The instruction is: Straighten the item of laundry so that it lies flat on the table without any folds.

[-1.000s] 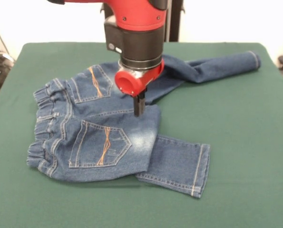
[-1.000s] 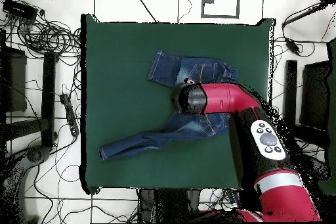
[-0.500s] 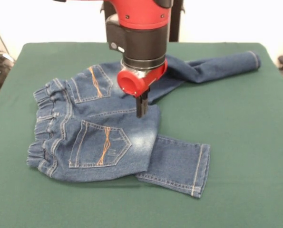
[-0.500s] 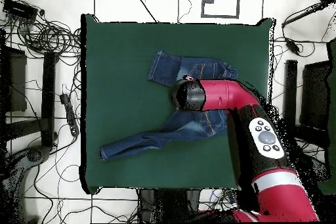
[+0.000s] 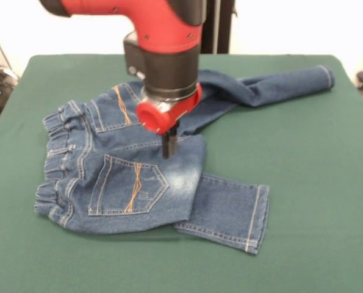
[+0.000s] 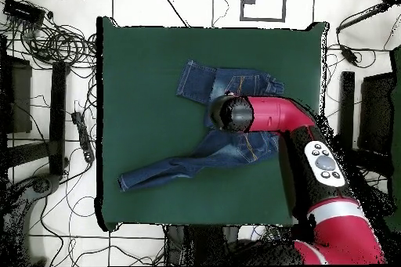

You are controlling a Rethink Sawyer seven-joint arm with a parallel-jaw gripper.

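The green table (image 5: 303, 183) carries the jeans (image 5: 132, 183) near its middle, back pockets up, one leg stretched out flat toward a table edge and the other folded under the seat with its cuff poking out. The gripper (image 5: 168, 146) points down at the seat, its fingers looking pressed together and holding nothing

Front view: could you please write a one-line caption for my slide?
Sawyer gripper over the seat of small folded jeans on a green table, one leg tucked under, one stretched out.
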